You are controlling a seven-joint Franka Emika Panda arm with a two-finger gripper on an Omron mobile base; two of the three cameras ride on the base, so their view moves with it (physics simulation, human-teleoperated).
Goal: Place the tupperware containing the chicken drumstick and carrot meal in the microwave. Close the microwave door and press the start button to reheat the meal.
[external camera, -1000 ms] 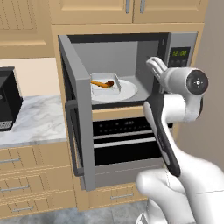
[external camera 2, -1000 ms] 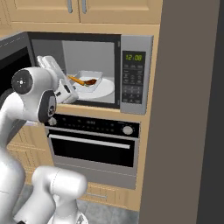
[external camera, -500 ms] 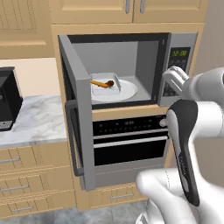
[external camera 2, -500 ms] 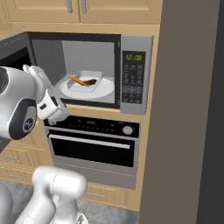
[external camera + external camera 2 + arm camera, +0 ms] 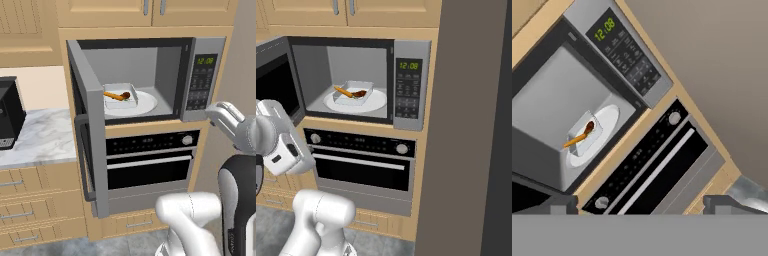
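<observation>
The microwave (image 5: 202, 80) stands with its microwave door (image 5: 91, 125) swung wide out to the left. Inside, the translucent tupperware (image 5: 120, 96) rests on a round white plate (image 5: 145, 104), holding the orange carrot (image 5: 111, 94) and the dark chicken drumstick (image 5: 125, 95). From the right base view the tupperware (image 5: 354, 92) sits left of the keypad (image 5: 407, 95). My gripper (image 5: 644, 206) is open with nothing between its fingertips (image 5: 562, 204). It hangs outside the microwave, low and back from its middle, well apart from the tupperware (image 5: 587, 135).
A black-fronted oven (image 5: 150, 160) with round knobs sits directly under the microwave. A marble counter (image 5: 40, 135) with a black appliance (image 5: 7, 117) lies to the left, behind the open door. A tall grey-brown panel (image 5: 471, 125) stands right of the microwave.
My arm has drawn back from the microwave opening, downward and toward my base. The gripper stayed open. The tupperware stays on the plate inside.
</observation>
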